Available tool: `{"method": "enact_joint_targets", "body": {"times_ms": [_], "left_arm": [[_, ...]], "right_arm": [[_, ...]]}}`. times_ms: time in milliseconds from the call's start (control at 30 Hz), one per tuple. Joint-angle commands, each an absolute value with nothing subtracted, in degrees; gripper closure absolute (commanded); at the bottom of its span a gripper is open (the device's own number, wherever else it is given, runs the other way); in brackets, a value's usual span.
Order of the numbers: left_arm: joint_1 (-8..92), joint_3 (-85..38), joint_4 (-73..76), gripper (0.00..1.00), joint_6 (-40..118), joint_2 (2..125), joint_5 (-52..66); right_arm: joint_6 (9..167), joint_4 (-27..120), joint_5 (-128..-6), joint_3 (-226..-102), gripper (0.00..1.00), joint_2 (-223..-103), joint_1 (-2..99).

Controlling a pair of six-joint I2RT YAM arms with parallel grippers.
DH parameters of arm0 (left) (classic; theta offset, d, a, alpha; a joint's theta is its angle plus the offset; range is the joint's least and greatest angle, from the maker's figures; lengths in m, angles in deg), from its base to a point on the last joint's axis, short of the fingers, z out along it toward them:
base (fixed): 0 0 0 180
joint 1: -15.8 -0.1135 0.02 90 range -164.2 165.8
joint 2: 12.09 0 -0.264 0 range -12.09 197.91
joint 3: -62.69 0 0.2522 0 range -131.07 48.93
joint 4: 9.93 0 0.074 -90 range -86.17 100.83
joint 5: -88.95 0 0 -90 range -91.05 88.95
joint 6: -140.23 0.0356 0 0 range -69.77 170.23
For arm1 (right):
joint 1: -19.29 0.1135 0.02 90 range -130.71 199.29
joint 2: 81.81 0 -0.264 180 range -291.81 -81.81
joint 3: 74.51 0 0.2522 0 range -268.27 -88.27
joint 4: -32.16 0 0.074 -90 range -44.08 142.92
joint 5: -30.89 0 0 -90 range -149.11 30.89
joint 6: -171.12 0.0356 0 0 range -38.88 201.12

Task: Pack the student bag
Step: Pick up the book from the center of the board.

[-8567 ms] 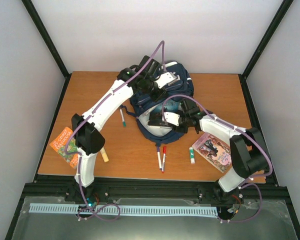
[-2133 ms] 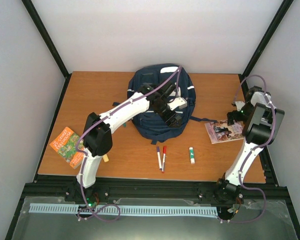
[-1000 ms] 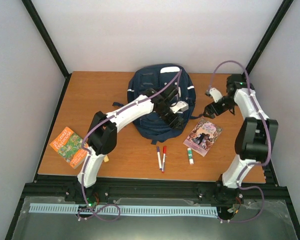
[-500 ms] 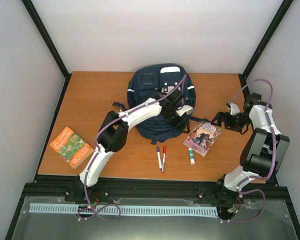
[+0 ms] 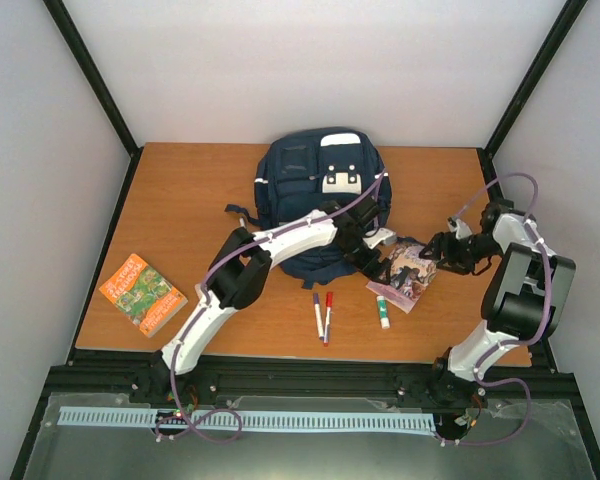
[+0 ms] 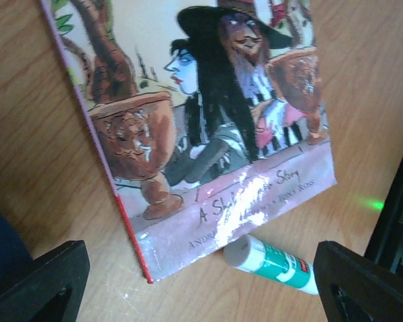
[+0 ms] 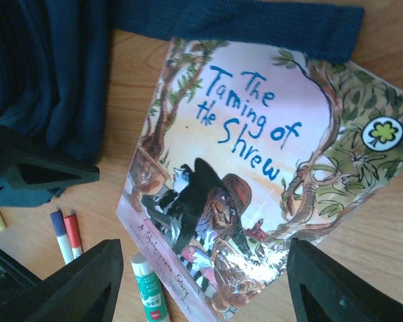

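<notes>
The student bag [image 5: 298, 190], navy with a white front patch, lies flat at the back middle of the table. Its fabric [image 7: 40, 74] fills the upper left of the right wrist view. A picture book, "The Taming of the Shrew" [image 5: 408, 272] [image 7: 255, 154] [image 6: 208, 100], lies on the wood just right of the bag. My left gripper [image 5: 380, 260] [image 6: 201, 288] hangs open over the book's lower corner and a glue stick [image 6: 275, 263]. My right gripper [image 5: 436, 252] [image 7: 201, 288] is at the book's right side, fingers wide apart either side of its lower corner, not touching it.
The green-and-white glue stick [image 5: 382, 311] [image 7: 148, 285] lies in front of the book. Two markers [image 5: 321, 315] [image 7: 65, 235] lie near the front edge. An orange book [image 5: 141, 292] sits at the front left. A bag strap [image 7: 255, 20] runs past the book's top.
My left gripper left the bag and swung right to the book's lower corner. My right gripper moved right from over the bag to the book's right side. The bag's white patch is uncovered.
</notes>
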State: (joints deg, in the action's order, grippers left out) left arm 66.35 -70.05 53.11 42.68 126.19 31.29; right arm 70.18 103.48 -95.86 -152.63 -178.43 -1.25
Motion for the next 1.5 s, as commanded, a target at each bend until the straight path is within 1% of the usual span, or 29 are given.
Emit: {"method": "enact_joint_targets", "body": {"times_ms": [0,100,167,267,433,533,667,867,1033,1167,1333,1367,1467], "left_arm": [[66.34,-71.48,51.79,0.05,39.82,127.99,28.36],[66.34,-73.4,51.24,0.04,38.22,129.75,26.67],[66.33,-74.63,51.08,0.05,36.75,130.95,26.55],[66.34,-75.49,50.19,0.06,34.22,132.63,27.39],[66.32,-75.87,49.01,0.08,31.34,134.04,28.19],[66.34,-75.63,48.6,0.06,30.87,134.37,29.92],[66.33,-75.03,46.93,0.05,29.11,135.45,37.0],[65.97,-75.78,44.25,0.12,28.02,138.0,44.79],[65.33,-76.68,40.76,0.25,26.99,139.04,52.74],[65.13,-77.05,38.61,0.45,25.65,139.47,56.44],[65.05,-76.97,38.5,0.66,25.98,139.12,56.24],[65.04,-77.0,38.73,0.72,26.31,138.84,56.16],[64.86,-77.02,39.49,0.84,27.77,137.86,55.84]], "right_arm": [[71.96,101.27,-94.19,-150.92,0.38,-180.56,-1.37],[71.61,101.22,-93.74,-150.74,0.57,-182.66,-1.41],[70.7,101.65,-93.91,-151.21,0.65,-184.51,-1.37],[69.37,101.88,-92.82,-151.32,0.72,-187.45,-1.37],[69.77,100.45,-90.57,-149.68,0.76,-189.28,-1.39],[70.87,99.98,-88.02,-149.49,0.77,-190.46,-1.36],[70.84,100.13,-86.17,-149.57,0.78,-191.91,-1.38],[70.86,99.98,-85.59,-149.5,0.78,-192.73,-1.32],[70.66,100.02,-85.7,-149.42,0.78,-192.74,-1.19],[70.57,100.05,-85.67,-149.38,0.78,-192.02,-0.96],[70.66,99.94,-85.75,-149.43,0.77,-190.34,-0.84],[70.73,99.95,-85.76,-149.44,0.77,-189.87,-0.84],[70.66,100.15,-86.43,-149.56,0.76,-188.09,-0.88]]}}
